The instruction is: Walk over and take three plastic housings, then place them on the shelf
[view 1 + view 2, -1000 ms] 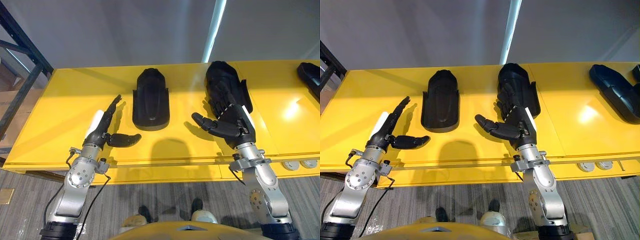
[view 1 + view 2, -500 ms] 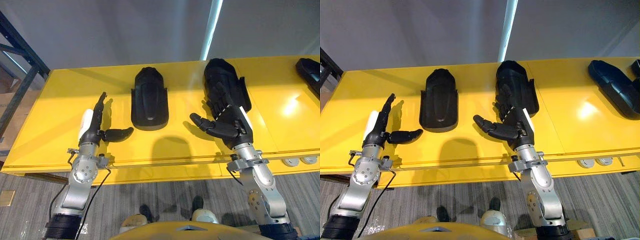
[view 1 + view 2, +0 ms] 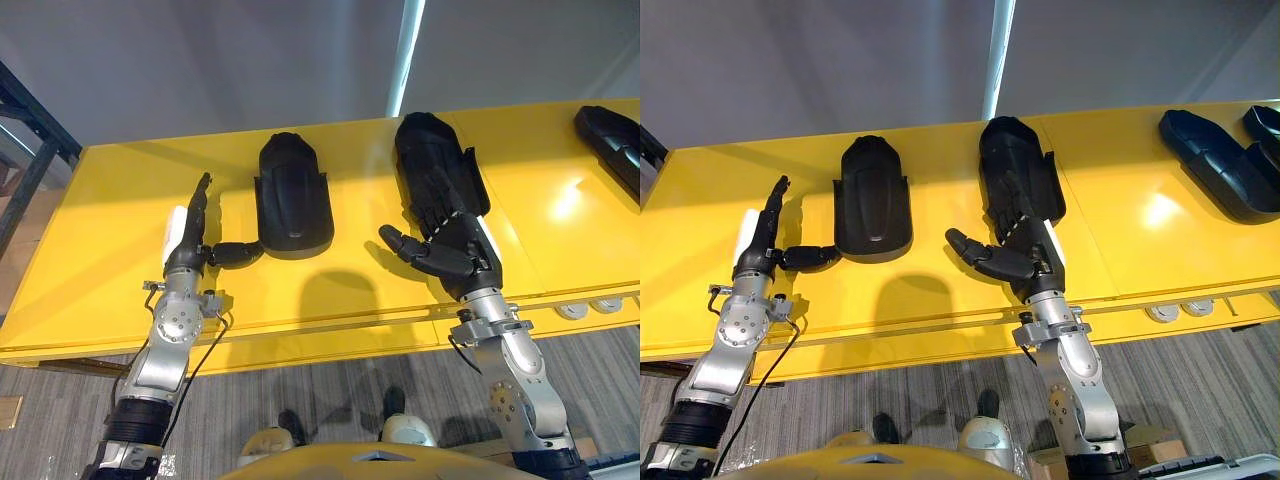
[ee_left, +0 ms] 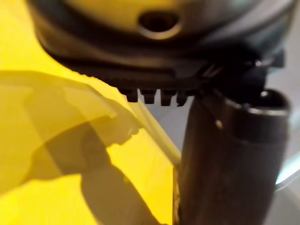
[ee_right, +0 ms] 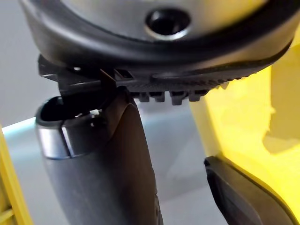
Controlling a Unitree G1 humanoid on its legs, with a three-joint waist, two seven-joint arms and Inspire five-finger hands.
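Housings of black plastic, all lying on the yellow table. The first housing lies left of centre, the second housing right of centre, and the third housing well apart at the far right. The robot's left hand is released, fingers straight, with the thumb tip stretched out just beside the first housing's near corner. Its right hand is released, fingers spread over the second housing's near end and thumb out to the side. Whether it touches the housing cannot be told.
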